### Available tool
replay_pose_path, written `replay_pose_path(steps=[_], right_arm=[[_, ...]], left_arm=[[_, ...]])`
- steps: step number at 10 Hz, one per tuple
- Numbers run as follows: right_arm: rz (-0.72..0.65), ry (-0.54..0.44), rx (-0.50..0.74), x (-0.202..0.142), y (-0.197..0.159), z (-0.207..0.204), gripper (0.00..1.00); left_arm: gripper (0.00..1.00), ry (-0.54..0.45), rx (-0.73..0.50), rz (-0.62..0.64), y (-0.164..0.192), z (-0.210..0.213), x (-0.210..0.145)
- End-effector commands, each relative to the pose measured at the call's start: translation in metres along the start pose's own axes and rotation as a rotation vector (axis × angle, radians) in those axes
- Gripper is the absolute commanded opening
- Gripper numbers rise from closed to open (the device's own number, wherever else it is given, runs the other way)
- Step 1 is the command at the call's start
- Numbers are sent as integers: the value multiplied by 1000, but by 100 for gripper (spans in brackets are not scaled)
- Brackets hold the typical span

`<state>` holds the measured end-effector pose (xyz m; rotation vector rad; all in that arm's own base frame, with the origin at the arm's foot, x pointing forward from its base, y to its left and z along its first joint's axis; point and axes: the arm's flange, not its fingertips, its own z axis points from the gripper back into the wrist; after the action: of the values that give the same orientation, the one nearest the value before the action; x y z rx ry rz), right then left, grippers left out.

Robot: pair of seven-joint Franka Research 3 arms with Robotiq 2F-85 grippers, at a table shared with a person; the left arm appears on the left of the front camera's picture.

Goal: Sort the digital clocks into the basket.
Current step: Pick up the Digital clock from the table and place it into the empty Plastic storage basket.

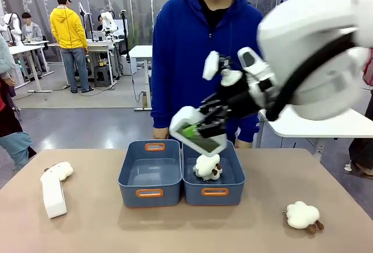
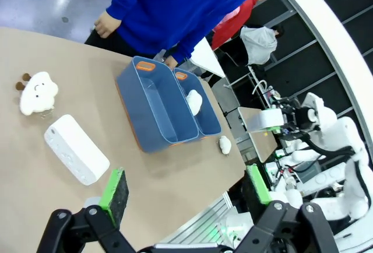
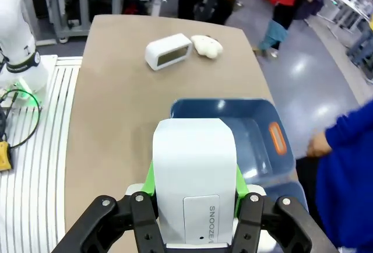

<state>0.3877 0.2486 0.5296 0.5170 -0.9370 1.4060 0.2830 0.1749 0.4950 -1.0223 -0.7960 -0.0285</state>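
Note:
My right gripper is shut on one digital clock, a white rounded box with a grey-green screen. It hangs tilted above the far rims of two blue baskets, about where they meet. In the right wrist view this clock sits between the green pads, over the empty basket. The empty left basket stands beside the right basket, which holds a sheep plush. A second clock lies at the table's left. My left gripper is open high, off to the side of that clock.
One plush lies against the second clock, another at the front right. A person in a blue hoodie stands right behind the baskets, with a hand near the empty basket's far rim. Bare table lies in front of the baskets.

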Motion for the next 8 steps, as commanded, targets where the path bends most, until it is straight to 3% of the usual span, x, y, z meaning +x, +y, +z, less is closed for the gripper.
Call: replay_pose_path(steps=[1, 5, 8], right_arm=[[42, -17, 23, -9, -28, -58, 0], [82, -63, 172, -25, -41, -150, 0], [42, 0, 205, -48, -50, -191, 0]], left_arm=[[100, -13, -21, 2, -2, 1, 2], [100, -13, -21, 2, -2, 1, 2], [100, -13, -21, 2, -2, 1, 2]])
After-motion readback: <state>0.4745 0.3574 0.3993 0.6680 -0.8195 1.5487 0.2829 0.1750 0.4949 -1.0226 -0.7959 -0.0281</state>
